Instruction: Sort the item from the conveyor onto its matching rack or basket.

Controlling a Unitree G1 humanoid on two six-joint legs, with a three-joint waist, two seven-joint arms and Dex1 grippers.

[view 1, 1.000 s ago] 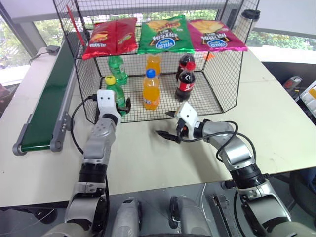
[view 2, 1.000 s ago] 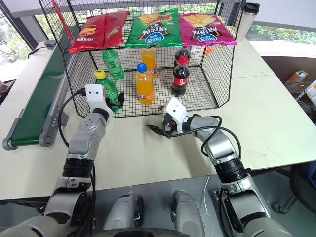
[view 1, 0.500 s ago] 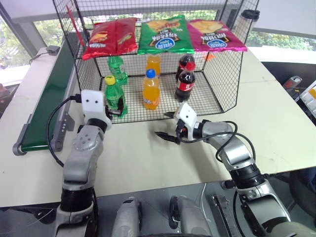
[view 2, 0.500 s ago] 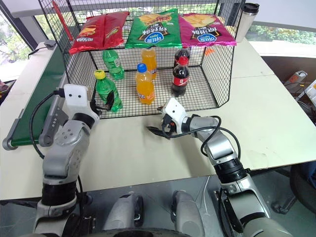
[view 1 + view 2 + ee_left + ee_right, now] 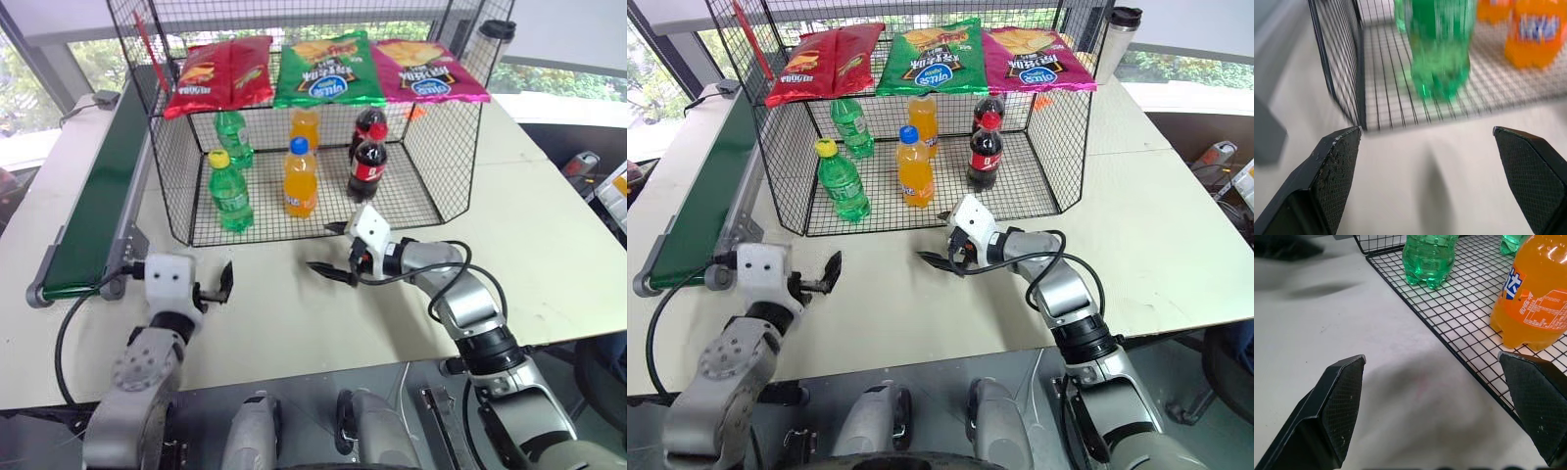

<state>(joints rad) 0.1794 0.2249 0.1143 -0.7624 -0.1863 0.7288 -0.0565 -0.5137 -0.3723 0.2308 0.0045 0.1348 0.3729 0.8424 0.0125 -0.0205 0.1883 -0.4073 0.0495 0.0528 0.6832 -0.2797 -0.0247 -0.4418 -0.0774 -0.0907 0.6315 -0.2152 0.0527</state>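
The left gripper (image 5: 211,286) hangs over the white table (image 5: 549,245) with fingers spread wide and empty; the right gripper (image 5: 331,253), also agape and empty, sits just before the cage. Beyond, the green soda bottle (image 5: 228,191) stands upright on the black wire-mesh cage (image 5: 441,166) floor at its front left, beside the orange soda bottle (image 5: 300,177); the conveyor (image 5: 93,196) runs alongside.

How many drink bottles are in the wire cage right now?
6: green bottle with yellow cap front left, another green one behind it, two orange bottles in the middle, two cola bottles on the right.
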